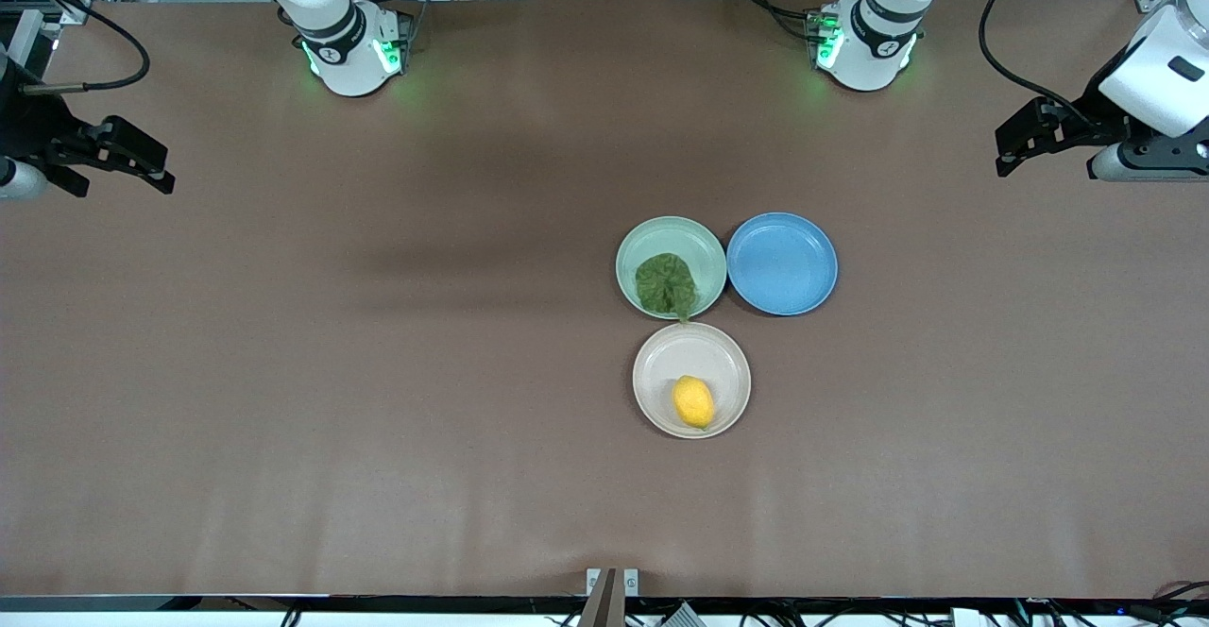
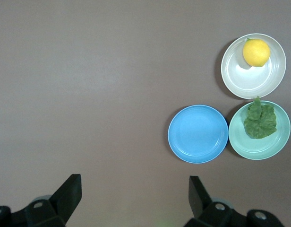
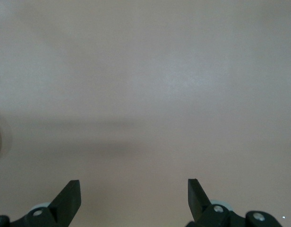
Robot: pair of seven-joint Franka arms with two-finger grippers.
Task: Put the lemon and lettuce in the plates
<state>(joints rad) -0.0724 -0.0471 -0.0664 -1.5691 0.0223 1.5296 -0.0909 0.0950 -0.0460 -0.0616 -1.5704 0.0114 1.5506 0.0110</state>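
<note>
The yellow lemon (image 1: 693,401) lies in the cream plate (image 1: 661,369), near the table's middle. The dark-green lettuce (image 1: 666,284) lies in the mint-green plate (image 1: 642,241), just farther from the front camera. The left wrist view also shows the lemon (image 2: 256,52), cream plate (image 2: 252,80), lettuce (image 2: 260,120) and mint plate (image 2: 259,149). My left gripper (image 1: 1009,145) is open and empty, up in the air at the left arm's end of the table; its own view shows it (image 2: 135,189) over bare table. My right gripper (image 1: 151,166) is open and empty at the right arm's end (image 3: 134,191).
An empty blue plate (image 1: 782,262) sits beside the mint plate toward the left arm's end, and shows in the left wrist view (image 2: 198,134). The brown table top (image 1: 378,372) spreads wide round the three plates.
</note>
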